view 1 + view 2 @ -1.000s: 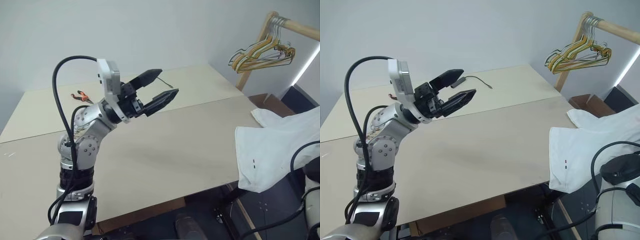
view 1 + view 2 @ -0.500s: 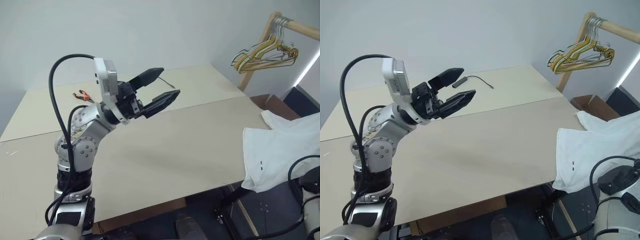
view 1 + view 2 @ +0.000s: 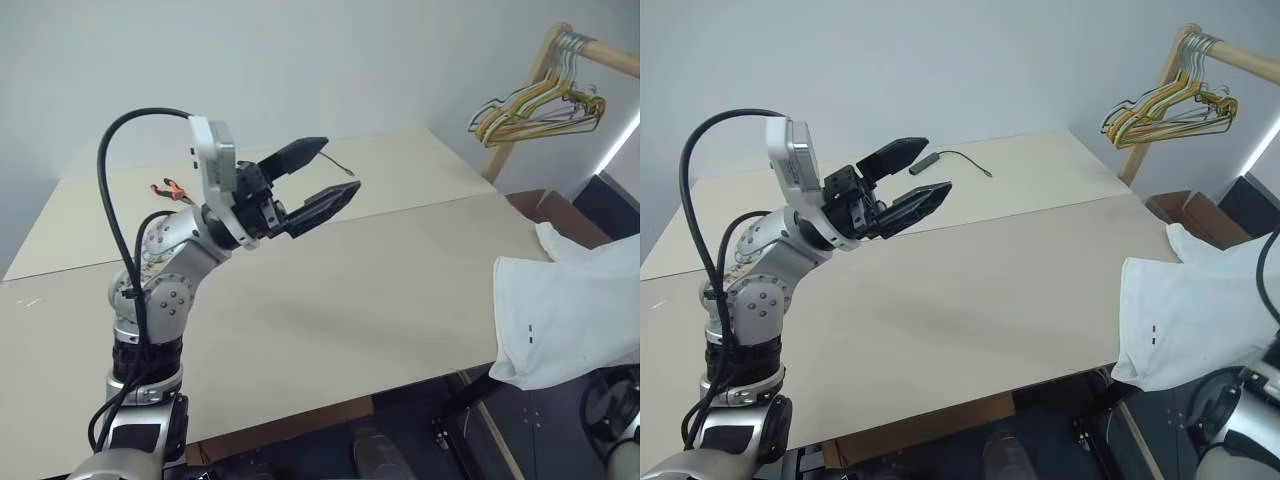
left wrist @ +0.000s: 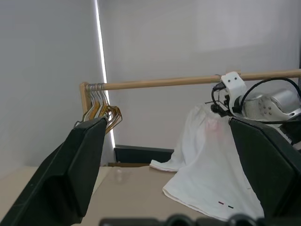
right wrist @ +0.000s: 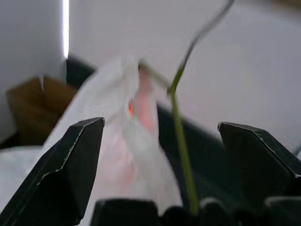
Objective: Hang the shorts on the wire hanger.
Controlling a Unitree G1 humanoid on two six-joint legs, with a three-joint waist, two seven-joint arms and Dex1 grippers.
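The white shorts (image 3: 570, 310) drape over the table's right edge. In the left wrist view the shorts (image 4: 207, 165) rise to a peak beside my right arm, their lower part resting on the table. My right gripper (image 5: 160, 125) is open. Between its wide-apart fingers stand the thin grey-green wire hanger (image 5: 176, 101) and white fabric with a pink-red mark (image 5: 117, 141), blurred. Whether the cloth rests on the wire I cannot tell. My left gripper (image 3: 325, 175) is open and empty, raised above the table's middle left and pointing right.
The beige table (image 3: 380, 290) spans the scene. A bunch of yellow, green and orange hangers (image 3: 540, 105) hangs on a wooden rod (image 4: 188, 81) at the back right. Orange-handled pliers (image 3: 168, 187) and a thin dark cable (image 3: 955, 157) lie at the back. A cardboard box (image 3: 1200, 210) stands beyond the right edge.
The shorts' left edge has drawn back a little to the right over the table edge. My right arm's elbow and cable have sunk at the bottom right. The left gripper has kept still.
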